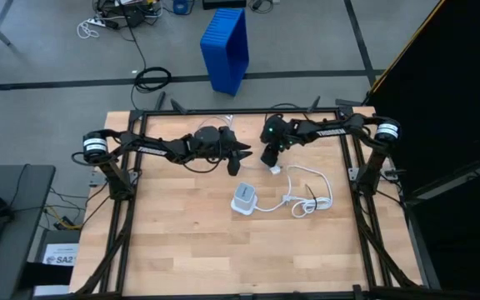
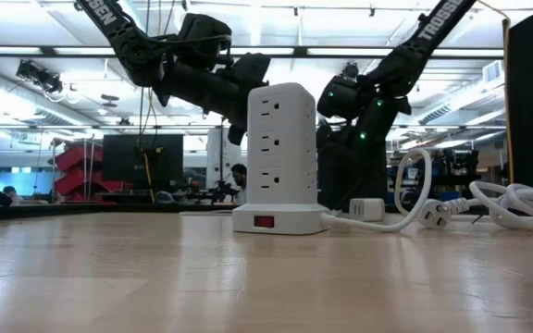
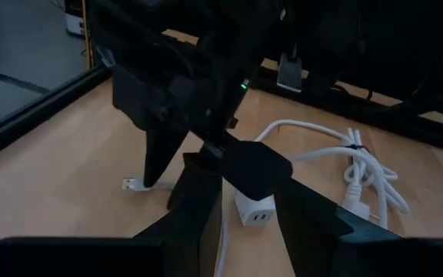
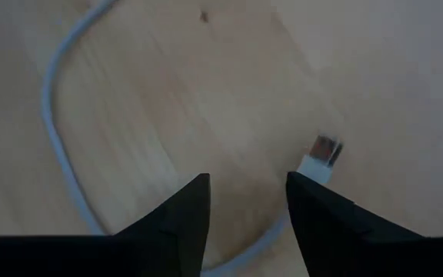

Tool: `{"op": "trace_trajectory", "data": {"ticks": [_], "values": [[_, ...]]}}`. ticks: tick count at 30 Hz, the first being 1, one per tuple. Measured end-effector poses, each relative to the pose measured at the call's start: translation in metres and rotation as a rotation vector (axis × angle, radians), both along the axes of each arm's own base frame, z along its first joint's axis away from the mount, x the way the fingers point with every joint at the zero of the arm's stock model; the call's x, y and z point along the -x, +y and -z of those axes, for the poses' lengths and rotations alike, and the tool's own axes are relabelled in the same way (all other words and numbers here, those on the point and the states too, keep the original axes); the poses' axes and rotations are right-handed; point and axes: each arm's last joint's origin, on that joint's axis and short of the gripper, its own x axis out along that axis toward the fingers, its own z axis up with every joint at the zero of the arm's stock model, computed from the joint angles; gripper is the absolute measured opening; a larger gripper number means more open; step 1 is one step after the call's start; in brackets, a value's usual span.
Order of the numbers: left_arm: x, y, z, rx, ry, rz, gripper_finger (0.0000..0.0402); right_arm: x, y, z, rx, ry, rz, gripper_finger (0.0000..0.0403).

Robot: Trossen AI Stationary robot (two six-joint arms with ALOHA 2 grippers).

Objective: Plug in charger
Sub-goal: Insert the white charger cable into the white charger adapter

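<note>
A white power strip tower [image 1: 244, 198] stands on the wooden table, its thick white cord [image 1: 311, 196] coiled to its right. The charger, a small white cube [image 1: 275, 169] with two ports [image 3: 254, 209], rests on the table beyond the tower. A thin white cable lies near it, its small plug end [image 4: 321, 154] on the wood. My right gripper [image 1: 271, 160] points down, open and empty, just above that cable [image 4: 244, 188]. My left gripper [image 1: 242, 162] is open and empty, hovering left of the cube and facing it [image 3: 241, 201].
The dark metal frame [image 1: 223, 113] borders the table's far and side edges. The tower [image 2: 280, 157] stands between the grippers and the near edge. The thick cord's wall plug [image 2: 433, 215] lies at the right. Bare wood [image 1: 190, 250] lies toward the near and left sides.
</note>
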Motion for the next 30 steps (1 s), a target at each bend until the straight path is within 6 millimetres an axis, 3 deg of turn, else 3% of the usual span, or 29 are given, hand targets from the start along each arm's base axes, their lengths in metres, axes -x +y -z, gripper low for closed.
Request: {"op": "trace_trajectory", "data": {"ticks": [8,22,30], "values": [[0.0,0.0,0.0,-0.001,0.001,0.001,0.0104,0.006,-0.012,-0.001,0.065,0.042,0.076,0.0114],[0.0,0.0,0.0,-0.001,0.0,0.001,0.0104,0.012,-0.022,0.0,-0.004,0.004,0.099,0.0153],[0.0,0.0,0.0,-0.002,0.0,0.001,0.0104,0.008,-0.021,0.01,-0.027,0.01,0.086,0.0122]]}}
